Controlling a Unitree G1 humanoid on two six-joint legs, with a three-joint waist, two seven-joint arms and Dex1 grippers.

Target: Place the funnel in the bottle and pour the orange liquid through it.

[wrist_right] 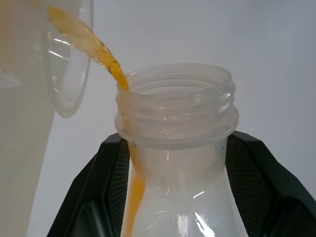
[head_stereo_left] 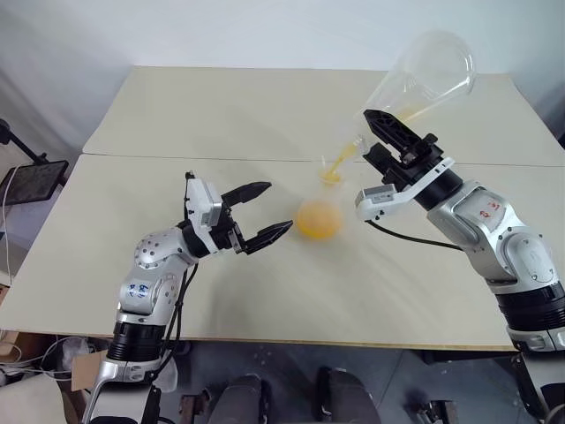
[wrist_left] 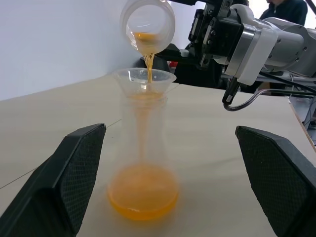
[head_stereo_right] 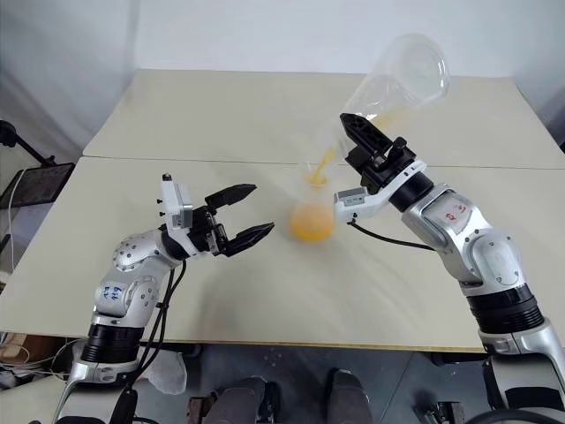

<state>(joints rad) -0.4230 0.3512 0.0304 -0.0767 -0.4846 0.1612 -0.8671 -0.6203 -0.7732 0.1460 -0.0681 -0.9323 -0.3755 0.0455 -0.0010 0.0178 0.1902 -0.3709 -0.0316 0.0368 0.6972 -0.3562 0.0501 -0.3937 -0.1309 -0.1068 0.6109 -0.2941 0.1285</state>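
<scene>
1. Pouring was under way: the right hand (head_stereo_left: 385,140) was clamped on the neck of a large clear flask (head_stereo_left: 430,72), tipped mouth-down with its wide base raised toward the far side of the bench (head_stereo_left: 221,106).
2. Orange liquid (wrist_left: 148,61) ran in a thin stream from the flask's mouth into the funnel (wrist_left: 144,79).
3. The funnel sat in the mouth of the bottle (wrist_left: 143,143), rim up, directly under the flask's lip.
4. The bottle stood upright on the bench near its middle, with a pool of orange collected in its rounded base and a streak running down inside the neck.
5. A little orange was left lying along the lower side of the tilted flask, close to the right hand's black fingers (wrist_right: 106,192), which flanked the flask's neck on either side.
6. The left hand (head_stereo_left: 262,215) hung just to the left of the bottle, fingers spread wide and gripping nothing.
7. From the left wrist view the bottle stood between the two spread fingers (wrist_left: 64,187), clear of both, a bit beyond the tips.
8. The right hand was above and to the right of the bottle, not touching it; only the stream linked flask and funnel.
</scene>
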